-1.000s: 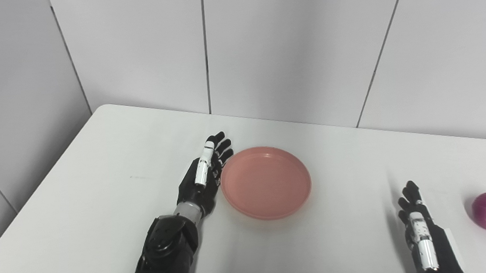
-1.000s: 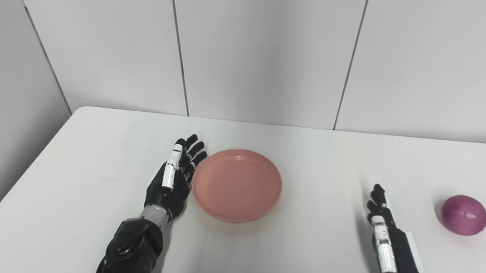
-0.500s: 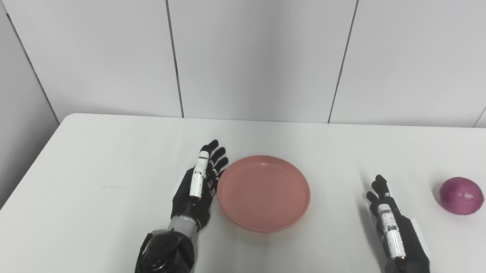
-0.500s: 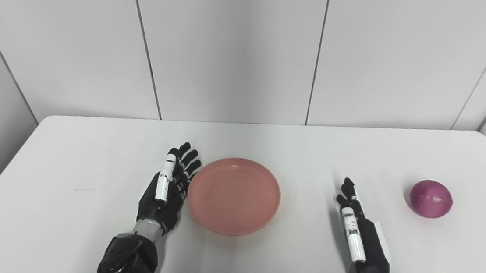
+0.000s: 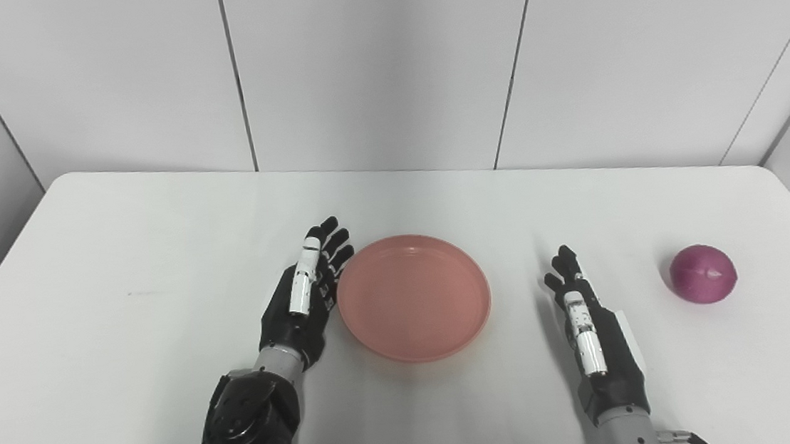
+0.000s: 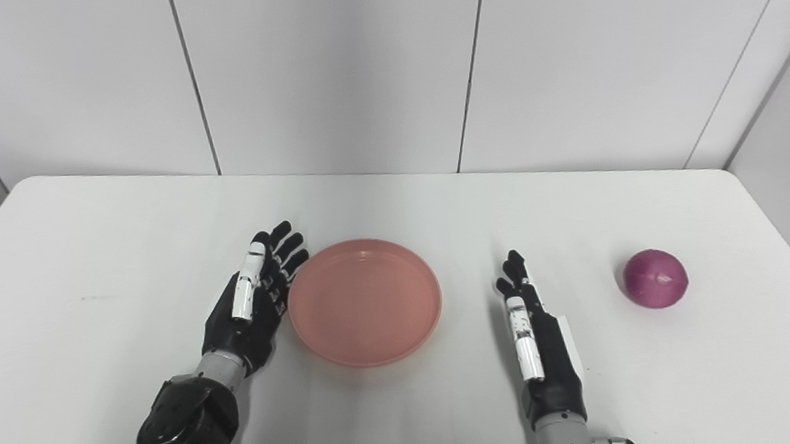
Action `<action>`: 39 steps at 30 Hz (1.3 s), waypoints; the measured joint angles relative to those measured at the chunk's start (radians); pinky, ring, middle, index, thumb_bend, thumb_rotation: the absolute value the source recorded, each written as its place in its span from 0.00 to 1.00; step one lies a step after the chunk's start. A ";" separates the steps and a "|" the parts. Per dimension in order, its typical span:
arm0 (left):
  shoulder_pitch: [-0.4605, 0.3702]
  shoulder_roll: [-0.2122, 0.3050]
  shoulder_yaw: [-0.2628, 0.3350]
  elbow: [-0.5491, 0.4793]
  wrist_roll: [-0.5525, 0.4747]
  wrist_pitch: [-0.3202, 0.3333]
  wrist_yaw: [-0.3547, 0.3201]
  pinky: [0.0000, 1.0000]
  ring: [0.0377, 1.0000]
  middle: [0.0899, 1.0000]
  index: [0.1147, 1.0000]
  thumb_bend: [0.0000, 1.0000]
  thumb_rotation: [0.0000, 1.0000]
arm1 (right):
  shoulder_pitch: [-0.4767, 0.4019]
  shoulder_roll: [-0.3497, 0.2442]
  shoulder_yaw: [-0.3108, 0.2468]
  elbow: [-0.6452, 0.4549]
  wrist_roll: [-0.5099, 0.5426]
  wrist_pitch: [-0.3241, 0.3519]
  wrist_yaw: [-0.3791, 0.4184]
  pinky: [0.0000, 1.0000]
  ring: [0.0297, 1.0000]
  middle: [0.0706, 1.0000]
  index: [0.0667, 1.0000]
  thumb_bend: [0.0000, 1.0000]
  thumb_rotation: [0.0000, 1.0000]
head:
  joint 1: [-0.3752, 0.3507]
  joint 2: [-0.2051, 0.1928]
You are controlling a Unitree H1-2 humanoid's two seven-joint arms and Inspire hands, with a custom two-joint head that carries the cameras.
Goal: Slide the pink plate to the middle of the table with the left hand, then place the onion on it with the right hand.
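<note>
Beside the flat, empty left hand (image 5: 302,305) the pink plate (image 5: 414,297) sits mid-bench; the onion (image 5: 703,274) lies untouched beyond the open right hand (image 5: 594,337).

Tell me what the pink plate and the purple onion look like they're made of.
Pink plate: probably matte plastic, an even salmon colour with a smooth moulded rim and only soft sheen. Onion: smooth, slightly glossy purple skin; whether real or a plastic replica cannot be told.
</note>
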 measured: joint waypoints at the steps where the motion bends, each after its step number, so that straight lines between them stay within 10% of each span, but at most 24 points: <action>1: 0.001 0.000 -0.002 -0.001 0.000 0.000 -0.003 0.91 0.93 0.93 0.90 0.45 1.00 | 0.000 0.000 0.000 0.000 -0.005 0.000 -0.001 0.98 0.94 0.96 0.98 0.22 1.00 | -0.003 0.002; 39: 0.023 0.023 0.005 0.001 -0.016 -0.033 -0.065 0.94 0.96 0.96 0.93 0.46 1.00 | -0.086 -0.056 -0.007 -0.162 -0.163 0.123 -0.016 0.93 0.95 0.95 0.96 0.37 1.00 | -0.129 0.044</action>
